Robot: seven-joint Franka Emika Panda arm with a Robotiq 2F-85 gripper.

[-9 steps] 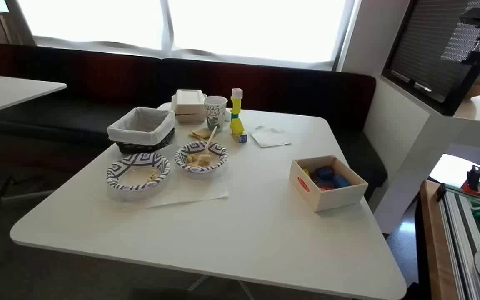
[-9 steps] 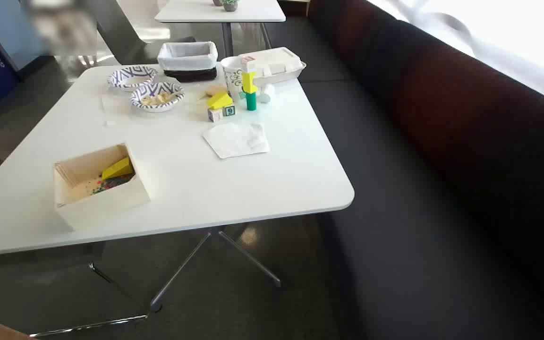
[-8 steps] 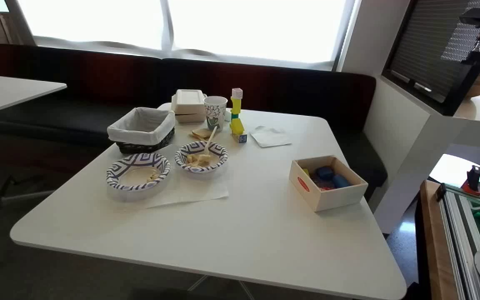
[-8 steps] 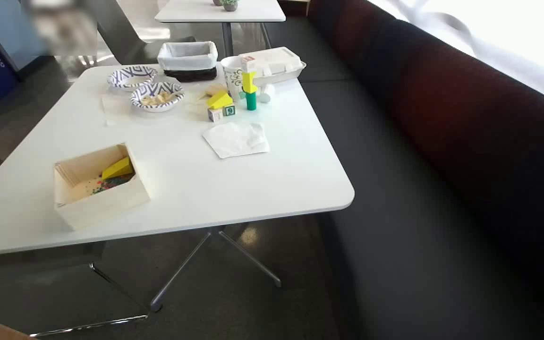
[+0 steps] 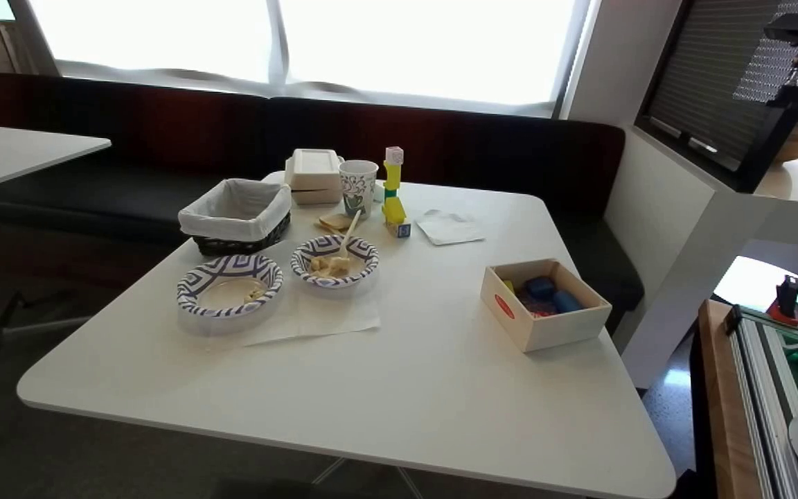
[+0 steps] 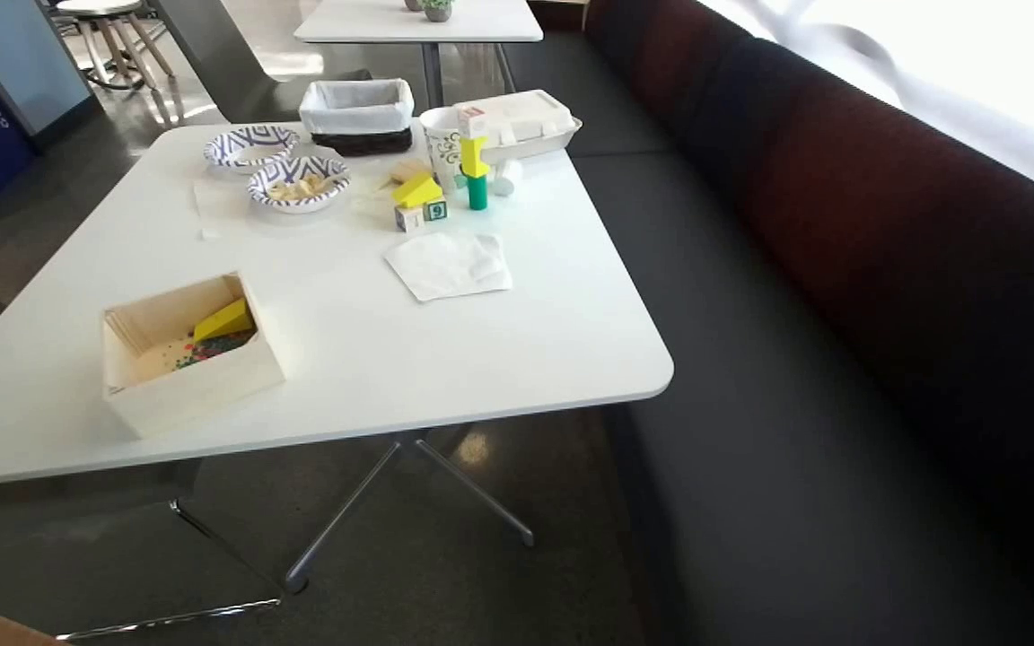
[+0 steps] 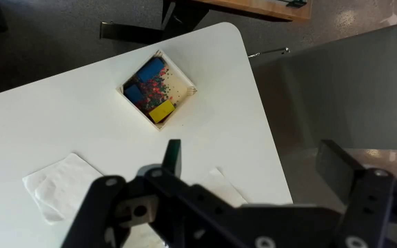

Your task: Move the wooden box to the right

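The wooden box [image 5: 569,331] is pale, square and open-topped. It stands upright on the white table near the right-hand edge in an exterior view, and near the table's near edge at the left in an exterior view [image 6: 203,397]. It holds blue blocks and a yellow block over a speckled floor. In the wrist view the box [image 7: 178,72] lies above and left of the jaws, near a rounded table corner. My gripper [image 7: 253,153] is open, with its fingers wide apart and nothing between them. It is apart from the box. Neither exterior view shows the gripper.
Two patterned bowls [image 5: 335,281] [image 5: 198,305], a lined basket [image 5: 233,225], a paper cup [image 5: 357,187], a takeout box [image 5: 314,170], stacked toy blocks [image 5: 392,181] and a napkin [image 5: 451,229] stand or lie farther back on the table [image 5: 399,388]. A bench [image 6: 750,359] runs alongside.
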